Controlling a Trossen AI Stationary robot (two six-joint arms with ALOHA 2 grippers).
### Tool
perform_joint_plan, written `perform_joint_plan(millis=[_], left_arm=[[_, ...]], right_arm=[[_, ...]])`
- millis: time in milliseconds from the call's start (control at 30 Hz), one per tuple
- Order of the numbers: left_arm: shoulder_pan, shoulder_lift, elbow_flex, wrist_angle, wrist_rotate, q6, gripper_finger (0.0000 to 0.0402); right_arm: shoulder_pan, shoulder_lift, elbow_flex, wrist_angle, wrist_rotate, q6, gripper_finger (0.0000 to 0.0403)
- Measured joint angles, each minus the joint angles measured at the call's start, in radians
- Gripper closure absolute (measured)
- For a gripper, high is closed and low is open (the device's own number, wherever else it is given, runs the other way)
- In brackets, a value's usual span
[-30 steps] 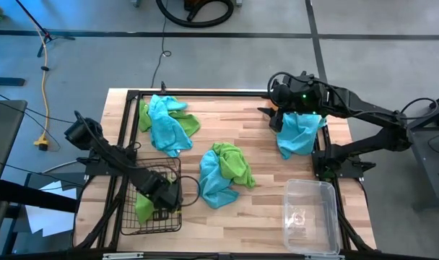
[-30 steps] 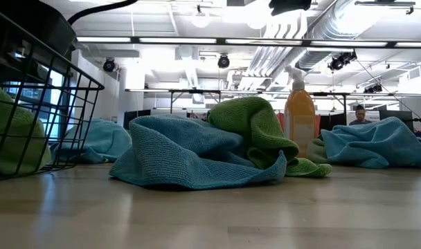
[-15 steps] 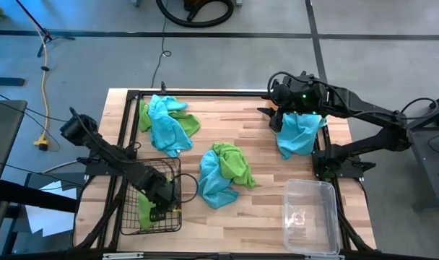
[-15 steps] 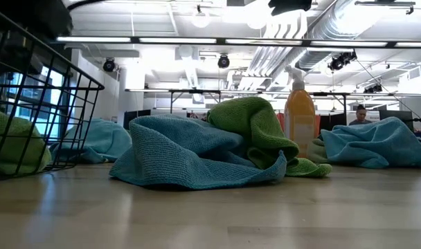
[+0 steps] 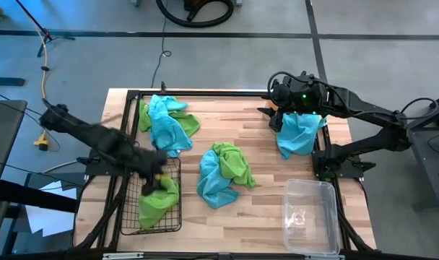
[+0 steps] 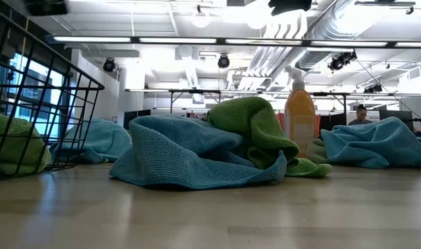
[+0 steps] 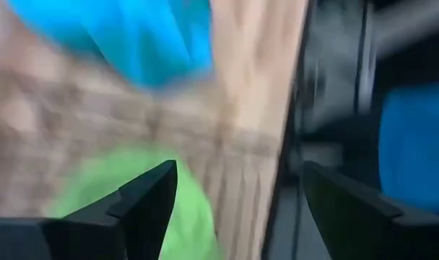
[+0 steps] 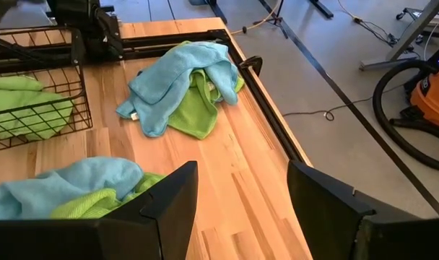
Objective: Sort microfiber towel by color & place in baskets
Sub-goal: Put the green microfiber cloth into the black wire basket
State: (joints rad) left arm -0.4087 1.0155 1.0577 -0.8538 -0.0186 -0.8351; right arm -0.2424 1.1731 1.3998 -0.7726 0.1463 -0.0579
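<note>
Having spread wide and empty, the left gripper [image 5: 156,172] has dropped a green towel [image 5: 158,202] into the lower-left wire basket [image 5: 130,225], one sorted.

light: bright, even overhead | blur: left wrist view smeared, left arm [image 5: 97,137] streaked

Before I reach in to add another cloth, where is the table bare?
Bare wood runs along the near edge between the wire basket and the clear bin, and between the middle pile and the blue towel. The far left corner pile is crowded.
</note>
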Motion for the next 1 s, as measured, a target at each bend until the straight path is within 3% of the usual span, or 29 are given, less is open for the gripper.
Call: perform_joint_plan(millis=[200, 467, 567, 733, 1000], left_arm=[[0.161, -0.066, 0.021, 0.239, -0.245, 0.19, 0.0117], [0.398, -0.037, 0.022, 0.658, -0.252, 0.567, 0.0118], [0.483, -0.01, 0.022, 0.729, -0.207, 0.634, 0.0118], [0.595, 0.052, 0.022, 0.784, -0.031, 0.63, 0.0118], [0.624, 0.081, 0.022, 0.787, 0.113, 0.587, 0.0118]], right_arm=[[0.0, 0.0, 0.0, 0.026, -0.008, 0.01, 0.0192], [0.0, 0.0, 0.0, 0.147, -0.119, 0.055, 0.0192], [0.001, 0.0, 0.0, 0.18, -0.19, 0.087, 0.0192], [0.001, 0.0, 0.0, 0.186, -0.283, 0.149, 0.0192], [0.003, 0.013, 0.0, 0.191, -0.293, 0.217, 0.0192]])
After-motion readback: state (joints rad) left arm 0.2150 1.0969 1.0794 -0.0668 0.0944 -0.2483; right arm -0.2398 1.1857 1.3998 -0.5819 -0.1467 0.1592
